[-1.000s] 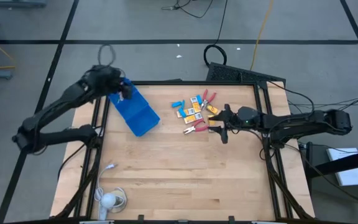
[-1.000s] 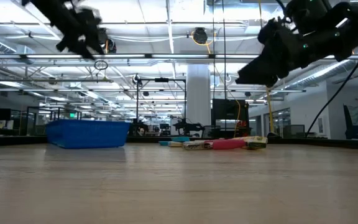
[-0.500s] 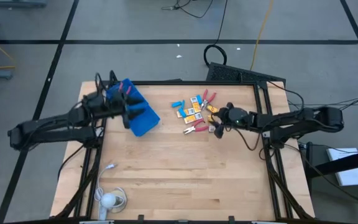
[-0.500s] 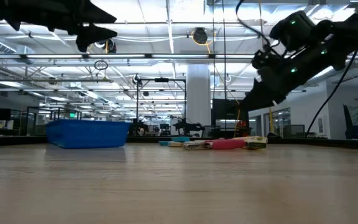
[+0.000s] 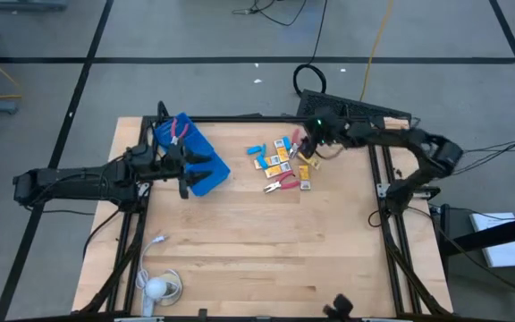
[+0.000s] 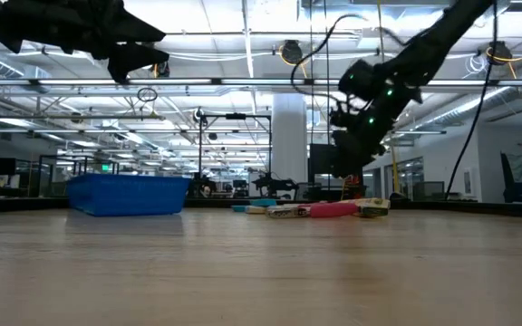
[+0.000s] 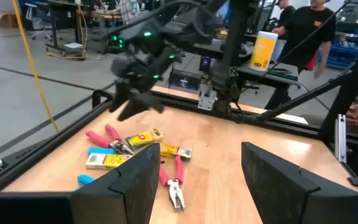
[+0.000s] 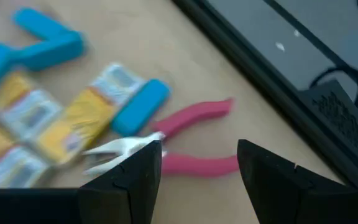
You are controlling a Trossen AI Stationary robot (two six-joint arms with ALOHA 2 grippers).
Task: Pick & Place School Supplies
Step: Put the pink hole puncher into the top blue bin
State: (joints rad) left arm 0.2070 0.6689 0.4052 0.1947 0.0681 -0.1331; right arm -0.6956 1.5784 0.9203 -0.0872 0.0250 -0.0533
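High view tells us most here: the right gripper [image 5: 309,143] has swung from the 4 o'clock side of the school supplies [image 5: 282,163] up to their 1 o'clock edge, so we reckon it's lining up a fresh pick, nothing grabbed yet. Right wrist view shows its fingers [image 8: 129,180] spread wide and empty over red-handled pliers [image 8: 188,140] and a light-blue piece [image 8: 138,106]. The left gripper [image 5: 186,170] has settled high beside the blue tray [image 5: 199,170], which already has one red tool [image 5: 179,132] in it; its fingers [image 7: 126,180] sit apart, holding nothing. The pile lies just right of table centre, toward 12 o'clock.
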